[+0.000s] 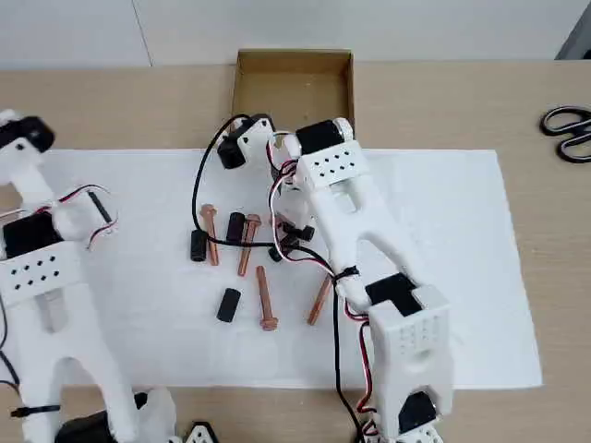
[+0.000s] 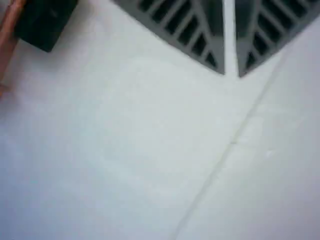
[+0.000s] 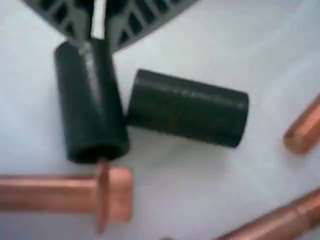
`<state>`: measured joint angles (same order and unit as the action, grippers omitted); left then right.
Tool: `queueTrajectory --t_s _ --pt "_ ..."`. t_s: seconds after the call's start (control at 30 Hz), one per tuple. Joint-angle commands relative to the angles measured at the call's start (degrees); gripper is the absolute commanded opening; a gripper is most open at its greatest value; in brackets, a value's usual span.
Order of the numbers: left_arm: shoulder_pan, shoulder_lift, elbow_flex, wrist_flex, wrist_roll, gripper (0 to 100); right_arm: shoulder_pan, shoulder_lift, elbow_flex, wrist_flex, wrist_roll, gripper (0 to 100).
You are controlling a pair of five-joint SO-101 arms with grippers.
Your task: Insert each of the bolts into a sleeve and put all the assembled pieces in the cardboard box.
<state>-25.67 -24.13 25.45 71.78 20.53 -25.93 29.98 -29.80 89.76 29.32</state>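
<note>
Right claw (image 3: pixel 98 22) low over a black sleeve (image 3: pixel 90 105)

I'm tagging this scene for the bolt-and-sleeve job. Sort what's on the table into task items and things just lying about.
Part of the job:
- copper bolts, loose on the sheet
- black sleeves, loose among them
- cardboard box, at the sheet's far edge

Just lying about:
- scissors, on the bare table away from the parts
- white sheet, under the parts
</note>
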Motion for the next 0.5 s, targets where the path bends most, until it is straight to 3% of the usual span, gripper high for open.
queueTrajectory --t_s 0.0,0.23,0.47 --pt "-1.8 -0.1 -2.8 -1.1 4.0 1 -0.3 1.7 -6.3 2.3 0.2 3.0" --pt "-1.6 -0.1 -0.9 -2.3 7.5 1 0.2 6.9 -12.1 5.0 -0.8 14.0" --pt "-1.7 -0.4 7.3 -9.6 8.2 1 0.5 9.0 -14.2 4.9 -0.8 14.4"
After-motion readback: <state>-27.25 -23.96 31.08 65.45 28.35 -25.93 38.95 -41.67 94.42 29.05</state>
